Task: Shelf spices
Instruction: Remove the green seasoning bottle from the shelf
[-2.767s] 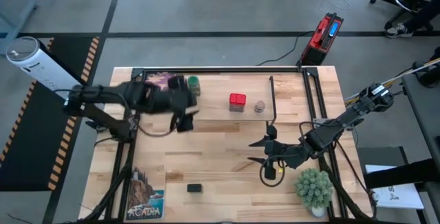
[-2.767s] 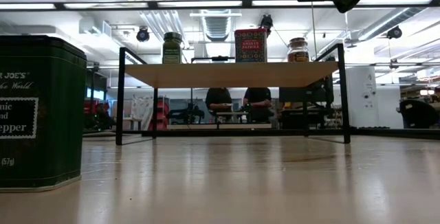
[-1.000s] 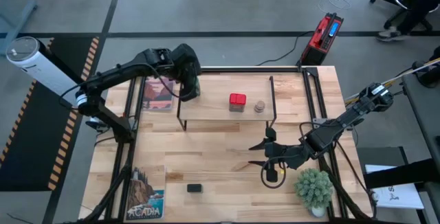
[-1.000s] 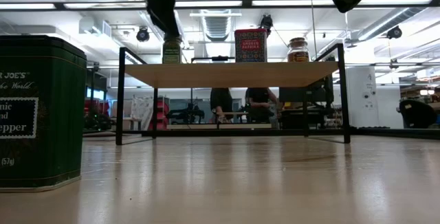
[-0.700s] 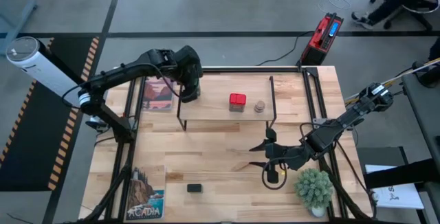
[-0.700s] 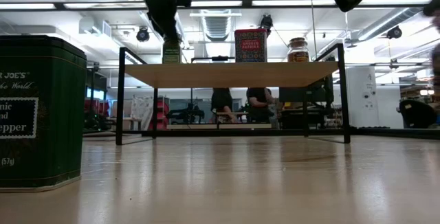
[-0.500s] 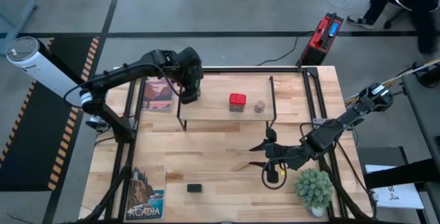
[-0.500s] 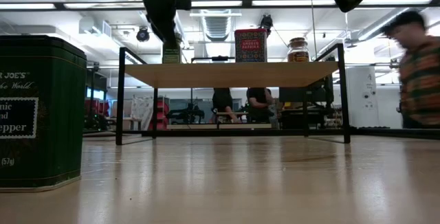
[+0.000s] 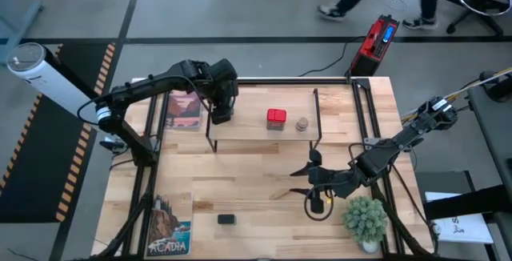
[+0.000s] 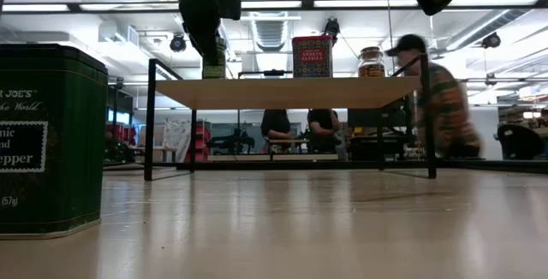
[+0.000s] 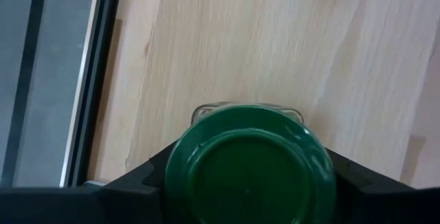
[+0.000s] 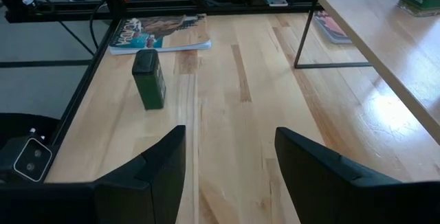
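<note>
The green-lidded jar (image 11: 251, 165) stands on the left end of the shelf (image 9: 256, 133), and my left gripper (image 9: 221, 105) is over it from above, shut on it. In the low view the gripper (image 10: 208, 31) hides most of the jar (image 10: 219, 63). The red tin (image 9: 276, 118) and the tiny round jar (image 9: 302, 123) stand further right on the shelf board (image 10: 291, 92). The dark olive tin (image 9: 226, 219) stands on the table near its near edge. My right gripper (image 9: 308, 179) hangs open above the table's right half, far from the tin (image 12: 150, 80). My left gripper holds the green-lidded jar by the rim of its lid (image 11: 180, 161), pinched between the two fingers (image 11: 148, 176) on opposite sides. The fingers come from above, pointing down. The jar is upright with its base on the shelf board (image 10: 214, 77).
A potted plant (image 9: 366, 219) stands at the table's near right corner. One picture book (image 9: 184, 110) lies left of the shelf, another (image 9: 170, 227) at the near left corner. A person (image 10: 441, 108) walks in the room behind the table.
My left gripper has moved a little toward the far edge and down over the green-lidded jar, which stays on the shelf. A person has walked across the room behind the table.
</note>
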